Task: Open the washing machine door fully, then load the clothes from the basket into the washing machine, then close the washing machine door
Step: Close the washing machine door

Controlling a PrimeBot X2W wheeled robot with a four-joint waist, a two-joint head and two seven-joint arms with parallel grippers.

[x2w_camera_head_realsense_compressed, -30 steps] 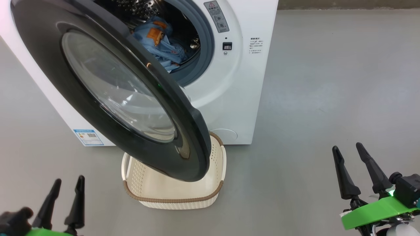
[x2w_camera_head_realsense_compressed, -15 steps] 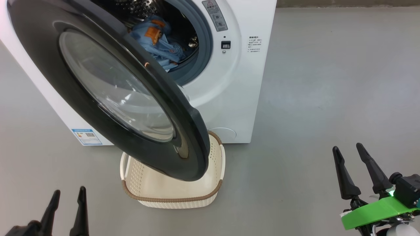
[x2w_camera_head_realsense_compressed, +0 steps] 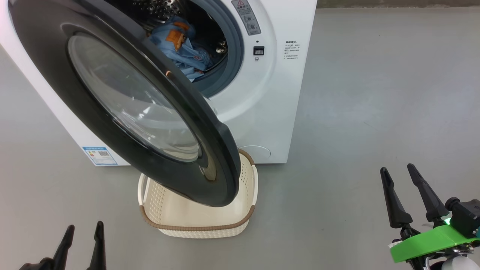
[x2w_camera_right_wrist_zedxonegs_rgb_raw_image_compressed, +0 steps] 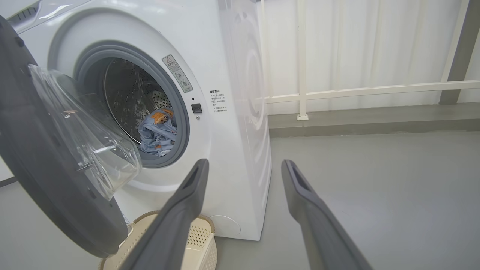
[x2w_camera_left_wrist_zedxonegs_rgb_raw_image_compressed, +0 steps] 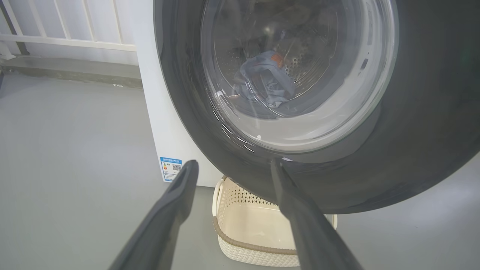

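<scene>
The white washing machine (x2w_camera_head_realsense_compressed: 270,97) (x2w_camera_right_wrist_zedxonegs_rgb_raw_image_compressed: 240,112) stands on the floor with its black-rimmed, glass-centred door (x2w_camera_head_realsense_compressed: 123,101) (x2w_camera_left_wrist_zedxonegs_rgb_raw_image_compressed: 300,75) (x2w_camera_right_wrist_zedxonegs_rgb_raw_image_compressed: 56,168) swung partly open over the basket. Light-blue clothes (x2w_camera_head_realsense_compressed: 180,45) (x2w_camera_right_wrist_zedxonegs_rgb_raw_image_compressed: 157,131) (x2w_camera_left_wrist_zedxonegs_rgb_raw_image_compressed: 264,80) with orange prints lie in the steel drum. The cream basket (x2w_camera_head_realsense_compressed: 232,221) (x2w_camera_left_wrist_zedxonegs_rgb_raw_image_compressed: 240,247) (x2w_camera_right_wrist_zedxonegs_rgb_raw_image_compressed: 198,243) sits below the door, and the part of its inside that shows is bare. My left gripper (x2w_camera_head_realsense_compressed: 84,232) (x2w_camera_left_wrist_zedxonegs_rgb_raw_image_compressed: 232,167) is open at the lower left, short of the door. My right gripper (x2w_camera_head_realsense_compressed: 397,170) (x2w_camera_right_wrist_zedxonegs_rgb_raw_image_compressed: 243,165) is open at the lower right, well apart from the machine.
A grey floor (x2w_camera_head_realsense_compressed: 375,93) spreads wide to the right of the machine. A white railing (x2w_camera_right_wrist_zedxonegs_rgb_raw_image_compressed: 356,90) and a low grey kerb (x2w_camera_right_wrist_zedxonegs_rgb_raw_image_compressed: 375,120) run behind it. A blue label sticker (x2w_camera_head_realsense_compressed: 100,155) (x2w_camera_left_wrist_zedxonegs_rgb_raw_image_compressed: 171,168) marks the machine's lower left side.
My left gripper has drawn back and down towards the bottom edge of the head view. The right gripper, the door and the basket have stayed put.
</scene>
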